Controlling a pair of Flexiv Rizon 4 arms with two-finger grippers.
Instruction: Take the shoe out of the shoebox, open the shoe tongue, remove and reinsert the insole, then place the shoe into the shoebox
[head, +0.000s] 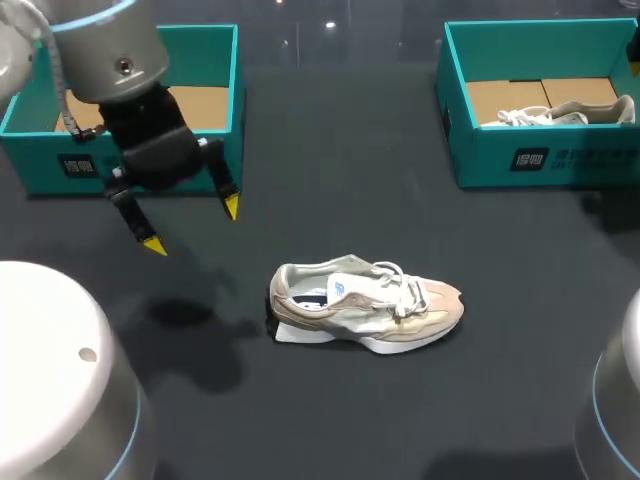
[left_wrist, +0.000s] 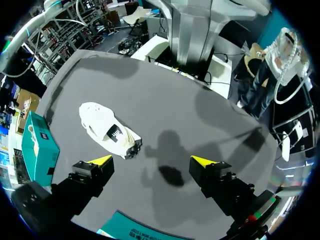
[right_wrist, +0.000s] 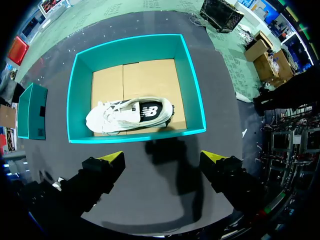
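A beige and white shoe (head: 368, 300) lies on its sole on the dark table, toe to the right, laces loose; in the left wrist view the shoe (left_wrist: 107, 130) lies ahead of the fingers. My left gripper (head: 190, 226) hangs open above the table, left of the shoe, in front of the left teal shoebox (head: 215, 60), whose cardboard floor shows bare. My left gripper (left_wrist: 152, 161) holds nothing. A second shoe (head: 560, 113) lies in the right teal shoebox (head: 530, 160). My right gripper (right_wrist: 162, 157) is open above the table beside that shoebox (right_wrist: 195, 90), with its shoe (right_wrist: 131, 114) ahead.
The two white arm bases (head: 50, 370) stand at the near corners of the table. A strip of the left shoebox's rim (left_wrist: 135, 231) shows under my left gripper. The other teal box (right_wrist: 31, 111) appears to the left of the right box.
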